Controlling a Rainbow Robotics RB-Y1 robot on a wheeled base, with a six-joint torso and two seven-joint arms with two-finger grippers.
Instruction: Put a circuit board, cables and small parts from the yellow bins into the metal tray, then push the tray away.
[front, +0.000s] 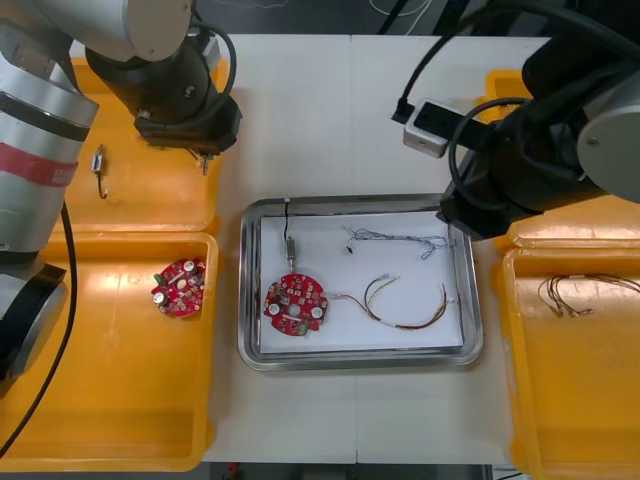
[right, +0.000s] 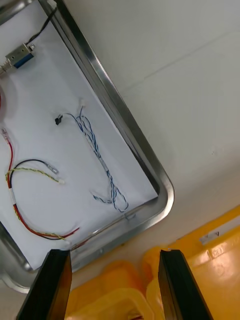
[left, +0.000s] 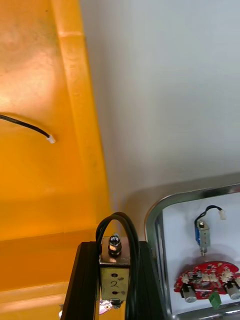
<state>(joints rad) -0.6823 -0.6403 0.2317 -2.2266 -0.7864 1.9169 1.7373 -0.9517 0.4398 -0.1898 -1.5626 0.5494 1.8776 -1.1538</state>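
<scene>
I log one loose circuit board (front: 180, 289) in the near left yellow bin (front: 100, 400) and thin cables (front: 560, 297) in the near right yellow bin (front: 580, 400). The metal tray (front: 360, 358), mid desk (front: 300, 100), holds a second circuit board (front: 295, 306), red and yellow cable (front: 405, 325), blue and white cable (right: 102, 164) and small metal part (left: 202, 236). My right gripper (right: 114, 252) hangs beside the tray's far right corner, fingers apart, empty. The left gripper (left: 114, 247) is over the far left bin (front: 150, 205), fingers clamped on a wired metal part (left: 114, 277).

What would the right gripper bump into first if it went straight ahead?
The right gripper would likely meet the tray corner first; the bin rim lies close by, so depth is unclear.
</scene>
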